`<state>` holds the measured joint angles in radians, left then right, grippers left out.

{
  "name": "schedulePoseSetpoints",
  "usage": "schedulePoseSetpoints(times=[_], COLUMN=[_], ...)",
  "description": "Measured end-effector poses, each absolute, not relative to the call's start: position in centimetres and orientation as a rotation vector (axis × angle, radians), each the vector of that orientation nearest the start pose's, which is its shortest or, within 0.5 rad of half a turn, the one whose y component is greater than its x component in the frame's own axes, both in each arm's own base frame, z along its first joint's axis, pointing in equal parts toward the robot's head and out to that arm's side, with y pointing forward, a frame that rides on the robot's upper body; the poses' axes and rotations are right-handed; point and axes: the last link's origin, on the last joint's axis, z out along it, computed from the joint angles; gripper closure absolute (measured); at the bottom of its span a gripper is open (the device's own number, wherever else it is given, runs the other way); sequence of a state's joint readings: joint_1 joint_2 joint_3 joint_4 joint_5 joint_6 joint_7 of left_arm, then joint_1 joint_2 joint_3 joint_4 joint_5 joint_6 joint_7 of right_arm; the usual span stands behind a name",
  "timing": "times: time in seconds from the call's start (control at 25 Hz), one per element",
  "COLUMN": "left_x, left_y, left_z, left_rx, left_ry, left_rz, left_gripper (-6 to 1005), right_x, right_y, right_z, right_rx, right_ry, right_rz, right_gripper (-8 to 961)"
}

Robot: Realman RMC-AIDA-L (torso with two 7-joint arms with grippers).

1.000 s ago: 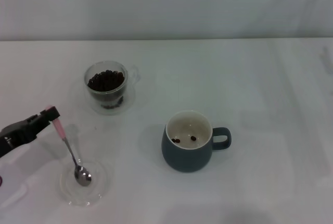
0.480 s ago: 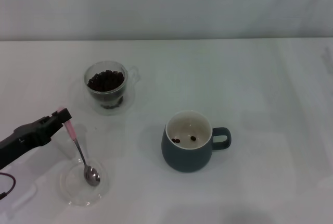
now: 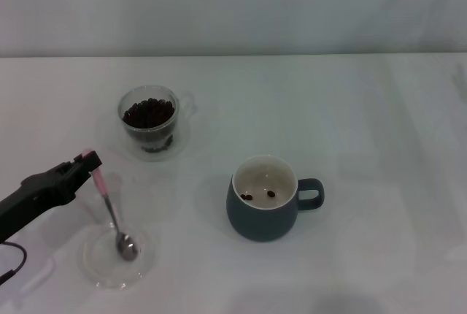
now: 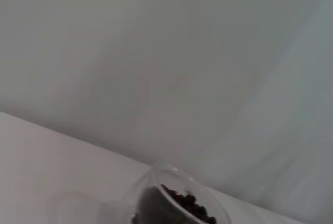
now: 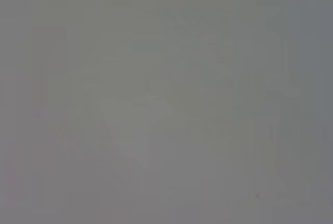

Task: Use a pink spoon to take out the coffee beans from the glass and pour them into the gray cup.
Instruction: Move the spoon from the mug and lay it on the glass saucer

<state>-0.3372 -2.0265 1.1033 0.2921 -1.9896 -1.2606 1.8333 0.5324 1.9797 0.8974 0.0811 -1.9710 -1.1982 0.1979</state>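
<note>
A: Where does the left gripper [image 3: 89, 162] stand?

B: Near-left of the table in the head view, clamped on the top end of the pink spoon [image 3: 111, 209]. The handle runs down and slightly toward the robot's right; the silver bowl sits low over the flat clear dish [image 3: 93, 263]. Can't tell if it touches the dish.

A: And the glass [image 3: 149, 123]?

B: Farther from the robot than the gripper and a bit to its right, upright, with the coffee beans [image 3: 148, 112] heaped inside. The left wrist view catches its rim and beans [image 4: 188, 204] just ahead of that arm.

A: So the relation that matters?

B: The spoon's long axis is near vertical, bowl down, and the glass mouth lies away from the robot and slightly right of the bowl. Likely lower the spoon onto the dish, let go. That's a judgement.

A: The gray cup [image 3: 268, 207]?

B: Well to the right of the spoon, nearer the robot than the glass, handle pointing right, a couple of beans already at the bottom.

A: Right arm?

B: Not in view; its wrist picture shows nothing usable. The left arm is the one at work.
</note>
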Motion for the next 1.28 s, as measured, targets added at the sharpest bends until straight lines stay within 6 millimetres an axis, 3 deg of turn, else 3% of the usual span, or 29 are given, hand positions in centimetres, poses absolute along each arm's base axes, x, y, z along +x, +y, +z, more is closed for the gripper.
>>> schedulePoseSetpoints(times=[1.28], left_x=[-32.8], left_y=[29.1], left_z=[-3.9], left_rx=[-2.046], left_ry=[-1.258], left_rz=[-1.028], left_gripper=[828], right_x=[35.4], right_y=[36.6], right_z=[8.1], right_rx=[-1.223], right_ry=[0.545], right_rz=[0.736], right_gripper=[79])
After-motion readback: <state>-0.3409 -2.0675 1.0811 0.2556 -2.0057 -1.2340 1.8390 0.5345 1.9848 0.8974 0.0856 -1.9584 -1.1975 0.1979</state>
